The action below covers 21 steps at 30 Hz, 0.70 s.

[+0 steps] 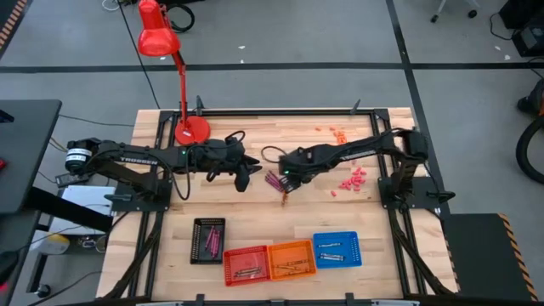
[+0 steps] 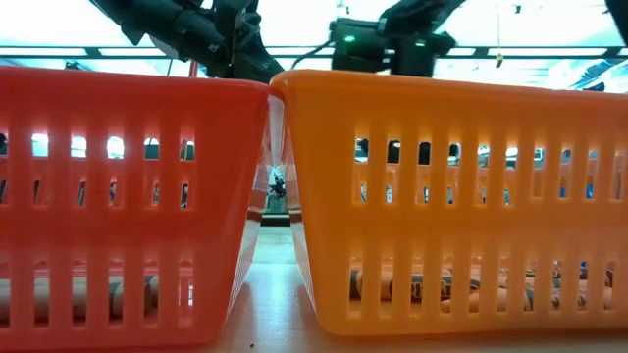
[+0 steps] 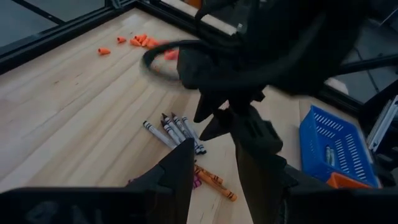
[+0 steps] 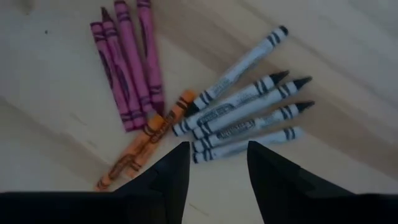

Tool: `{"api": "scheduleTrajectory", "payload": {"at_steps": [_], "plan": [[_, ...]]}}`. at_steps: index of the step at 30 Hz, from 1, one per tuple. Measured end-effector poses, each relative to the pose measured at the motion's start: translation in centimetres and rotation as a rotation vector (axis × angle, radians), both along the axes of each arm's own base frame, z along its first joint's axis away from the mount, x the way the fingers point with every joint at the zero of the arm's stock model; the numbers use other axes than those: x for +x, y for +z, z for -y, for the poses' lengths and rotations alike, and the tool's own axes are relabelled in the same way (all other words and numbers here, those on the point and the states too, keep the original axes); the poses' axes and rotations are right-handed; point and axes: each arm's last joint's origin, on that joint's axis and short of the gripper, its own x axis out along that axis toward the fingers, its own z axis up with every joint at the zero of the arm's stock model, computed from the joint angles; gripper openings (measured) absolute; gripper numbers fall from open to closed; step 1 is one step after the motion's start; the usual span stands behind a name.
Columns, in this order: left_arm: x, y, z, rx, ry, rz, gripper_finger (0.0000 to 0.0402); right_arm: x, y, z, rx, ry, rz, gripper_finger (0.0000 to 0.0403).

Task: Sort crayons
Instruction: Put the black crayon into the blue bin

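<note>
The crayons lie in a loose pile on the wooden table (image 1: 255, 208) at its middle (image 1: 276, 180). In the right wrist view, several magenta ones (image 4: 127, 62), two orange ones (image 4: 143, 146) and several pale grey ones (image 4: 249, 112) lie flat, side by side. My right gripper (image 4: 217, 168) is open just above the pile (image 1: 286, 176), its fingers over the near ends of the grey and orange crayons. My left gripper (image 3: 217, 180) is open and empty, to the left of the pile (image 1: 246, 172). It faces the right gripper, with the grey crayons (image 3: 174, 132) beyond it.
A black tray (image 1: 208, 240), a red basket (image 1: 246, 263), an orange basket (image 1: 291, 258) and a blue basket (image 1: 337, 249) stand in a row near the front edge, each with crayons inside. A red desk lamp (image 1: 180, 85) stands at the far left. Small pink bits (image 1: 353, 178) and orange bits (image 1: 336, 132) lie at the right.
</note>
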Motion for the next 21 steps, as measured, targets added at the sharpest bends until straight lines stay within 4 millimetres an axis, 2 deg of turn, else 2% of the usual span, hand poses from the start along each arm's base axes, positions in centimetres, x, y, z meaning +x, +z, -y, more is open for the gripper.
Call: {"api": "scheduleTrajectory", "payload": {"at_steps": [4,7,14,21], "plan": [[-0.4,-0.5,0.0,0.042,-0.022,-0.081,0.013,1.7,-0.1,0.1,-0.038,-0.057,-0.143,0.0161],[-0.8,-0.9,0.1,0.035,-0.023,-0.14,0.013,2.7,-0.4,0.5,-0.014,-0.159,-0.15,0.016],[-2.4,-1.9,0.2,0.011,-0.024,-0.319,0.013,2.5,-0.5,0.6,0.034,-0.301,-0.156,0.016],[-2.9,-2.0,0.1,0.041,-0.043,-0.37,0.013,1.8,-1.1,0.6,0.028,-0.343,-0.2,0.016]]}}
